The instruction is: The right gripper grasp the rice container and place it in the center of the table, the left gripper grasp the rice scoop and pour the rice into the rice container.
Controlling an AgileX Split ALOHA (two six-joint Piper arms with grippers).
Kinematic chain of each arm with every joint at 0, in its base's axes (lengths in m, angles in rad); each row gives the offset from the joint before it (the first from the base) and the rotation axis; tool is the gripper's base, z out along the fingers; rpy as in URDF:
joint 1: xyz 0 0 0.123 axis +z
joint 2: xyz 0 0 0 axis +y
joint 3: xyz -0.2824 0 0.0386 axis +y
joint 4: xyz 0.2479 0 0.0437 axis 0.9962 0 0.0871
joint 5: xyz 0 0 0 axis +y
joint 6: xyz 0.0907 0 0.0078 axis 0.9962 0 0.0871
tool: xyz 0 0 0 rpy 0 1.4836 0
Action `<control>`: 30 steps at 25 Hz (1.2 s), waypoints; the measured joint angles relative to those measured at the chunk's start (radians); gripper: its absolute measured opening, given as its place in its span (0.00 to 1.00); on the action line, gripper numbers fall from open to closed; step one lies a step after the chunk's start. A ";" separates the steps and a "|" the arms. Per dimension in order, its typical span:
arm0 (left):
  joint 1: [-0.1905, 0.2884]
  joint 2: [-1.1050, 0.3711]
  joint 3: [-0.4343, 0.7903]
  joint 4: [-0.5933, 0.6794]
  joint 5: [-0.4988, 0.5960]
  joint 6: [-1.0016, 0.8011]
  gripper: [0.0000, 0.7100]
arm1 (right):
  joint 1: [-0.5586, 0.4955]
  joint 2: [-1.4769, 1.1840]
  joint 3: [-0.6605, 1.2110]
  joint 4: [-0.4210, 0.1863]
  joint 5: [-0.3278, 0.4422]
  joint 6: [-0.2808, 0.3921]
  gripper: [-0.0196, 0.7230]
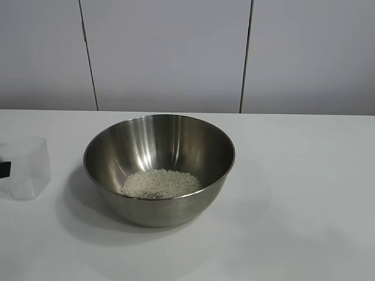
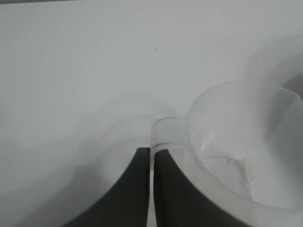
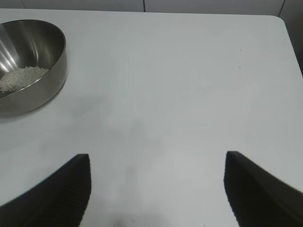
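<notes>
White wall panels with dark vertical seams are seen behind the table (image 1: pixel 304 193) in the exterior view, and near the middle of that white top the rice container (image 1: pixel 159 167) is set upright, with the rice (image 1: pixel 160 183) lying as a low heap in its bottom. Well to the left of it, apart from its wall, the rice scoop (image 1: pixel 28 167) is stood upright at the frame's edge, a dark piece of the left gripper (image 1: pixel 4 169) being visible against its side. From the left wrist view, the left gripper (image 2: pixel 151 158) is shown with its two dark fingers (image 2: pixel 138 189) pressed together on the tab handle of the rice scoop (image 2: pixel 241 142), whose inside is nearly bare (only a few grains can be made out at the bottom). From the right wrist view, the right gripper (image 3: pixel 156 189) is found over bare tabletop with its fingers (image 3: pixel 66 189) spread wide and nothing between them, while the rice container (image 3: pixel 33 71) is seen well away, the rice (image 3: pixel 21 78) resting inside it.
</notes>
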 joint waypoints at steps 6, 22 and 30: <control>0.000 0.000 0.000 0.000 0.004 -0.026 0.19 | 0.000 0.000 0.000 0.000 0.000 0.000 0.75; 0.000 -0.052 0.122 -0.040 0.023 0.004 0.60 | 0.000 0.000 0.000 0.000 0.001 0.000 0.75; 0.058 -0.157 0.144 -0.182 -0.009 0.033 0.59 | 0.000 0.000 0.000 0.000 0.001 0.000 0.75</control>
